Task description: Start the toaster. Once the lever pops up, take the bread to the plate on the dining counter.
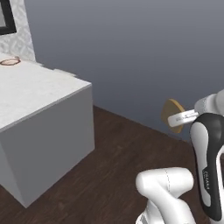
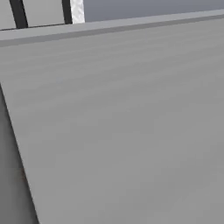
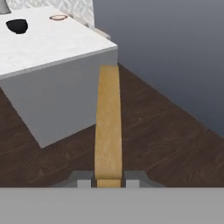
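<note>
Pincer (image 3: 108, 181) clenched on bread (image 3: 108, 127), carried edge-on above floor. Plate (image 3: 58, 17) sits at 11 o'clock on worktop (image 3: 52, 43); keep slice level, approach high over edge.

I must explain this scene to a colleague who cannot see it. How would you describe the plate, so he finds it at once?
Find the white marble dining counter over the dark wood floor. The plate lies flat near its far corner by the patterned wall. Its red-orange rim and pale centre distinguish it from the dark bowl nearby.
</note>
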Robot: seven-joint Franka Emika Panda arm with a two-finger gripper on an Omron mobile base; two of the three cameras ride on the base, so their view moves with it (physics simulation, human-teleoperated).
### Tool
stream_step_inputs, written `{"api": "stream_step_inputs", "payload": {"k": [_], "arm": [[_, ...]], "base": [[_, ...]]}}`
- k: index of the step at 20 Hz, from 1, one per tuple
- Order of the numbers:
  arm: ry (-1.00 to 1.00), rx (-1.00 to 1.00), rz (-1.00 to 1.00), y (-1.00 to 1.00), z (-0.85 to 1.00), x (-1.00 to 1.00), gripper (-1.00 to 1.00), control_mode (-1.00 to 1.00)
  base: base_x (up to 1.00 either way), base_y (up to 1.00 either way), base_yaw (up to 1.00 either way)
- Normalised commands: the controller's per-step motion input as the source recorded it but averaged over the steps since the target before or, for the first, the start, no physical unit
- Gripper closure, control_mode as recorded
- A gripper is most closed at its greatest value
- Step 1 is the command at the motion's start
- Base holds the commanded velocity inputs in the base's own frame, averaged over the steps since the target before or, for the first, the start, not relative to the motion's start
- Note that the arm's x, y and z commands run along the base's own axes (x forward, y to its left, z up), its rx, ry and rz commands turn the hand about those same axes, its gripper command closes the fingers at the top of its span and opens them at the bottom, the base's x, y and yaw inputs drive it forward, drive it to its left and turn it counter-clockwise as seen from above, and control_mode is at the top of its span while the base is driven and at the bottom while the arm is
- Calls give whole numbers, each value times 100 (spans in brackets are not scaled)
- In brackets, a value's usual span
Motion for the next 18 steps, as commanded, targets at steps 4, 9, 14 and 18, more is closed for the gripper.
{"api": "stream_step_inputs", "payload": {"k": [4,9,14,18], "arm": [[0,0,0,0,0,0,100,100],[0,0,0,0,0,0,100,100],[0,0,0,0,0,0,100,100],[0,0,0,0,0,0,100,100]], "base": [[95,-86,-16],[100,-61,-5],[100,-41,-10],[100,-34,-49]]}}
